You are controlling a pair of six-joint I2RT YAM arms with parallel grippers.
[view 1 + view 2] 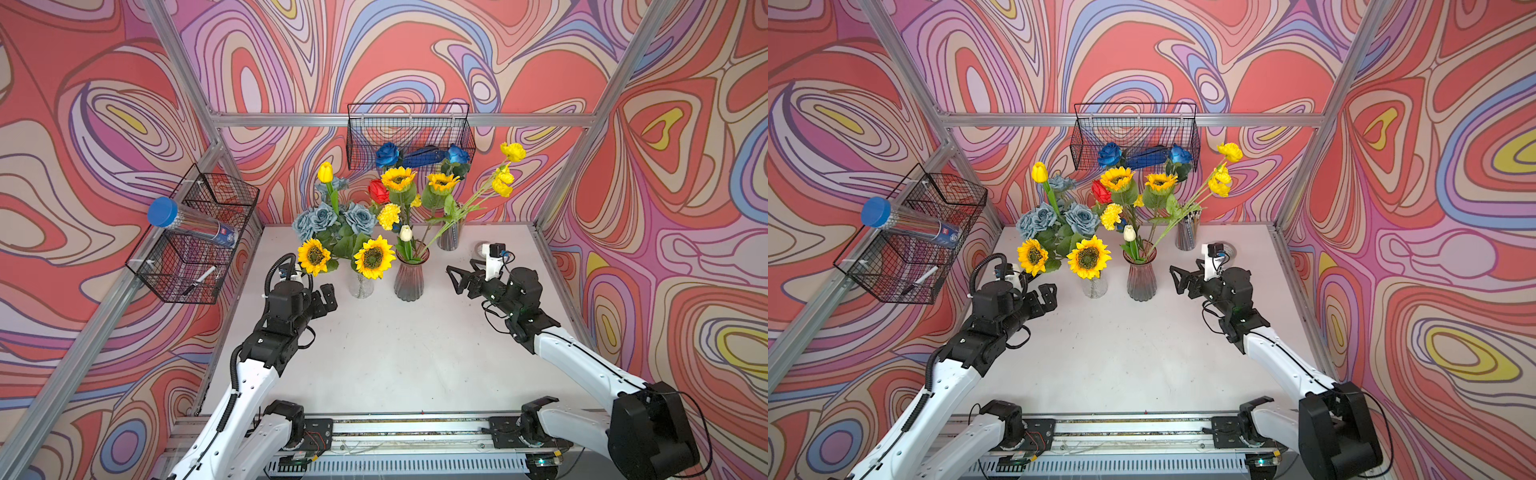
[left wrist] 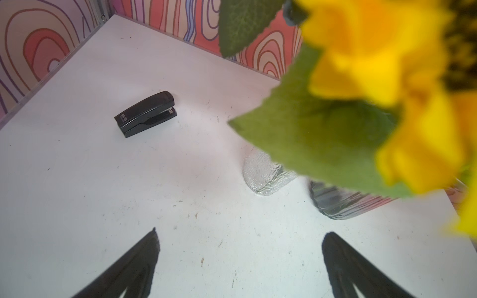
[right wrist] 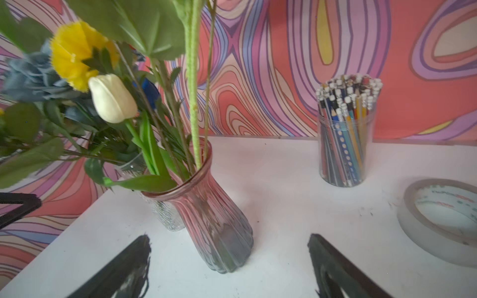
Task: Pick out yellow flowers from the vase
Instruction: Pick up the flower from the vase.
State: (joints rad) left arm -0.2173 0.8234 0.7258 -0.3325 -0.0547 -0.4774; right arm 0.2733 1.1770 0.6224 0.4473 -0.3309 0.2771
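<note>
Flowers first: in both top views I see yellow flowers [image 1: 398, 178] standing in the pink vase [image 1: 409, 278] and in the clear vase [image 1: 360, 286] beside it. My left pincer [image 1: 326, 299] and right pincer [image 1: 454, 280] flank the pink vase, touching nothing. Left wrist view: pincer spread, empty, a blurred sunflower [image 2: 387, 77] close up. Right wrist view: pincer spread, pink vase just ahead, a yellow carnation [image 3: 74, 51] higher than its rim.
</note>
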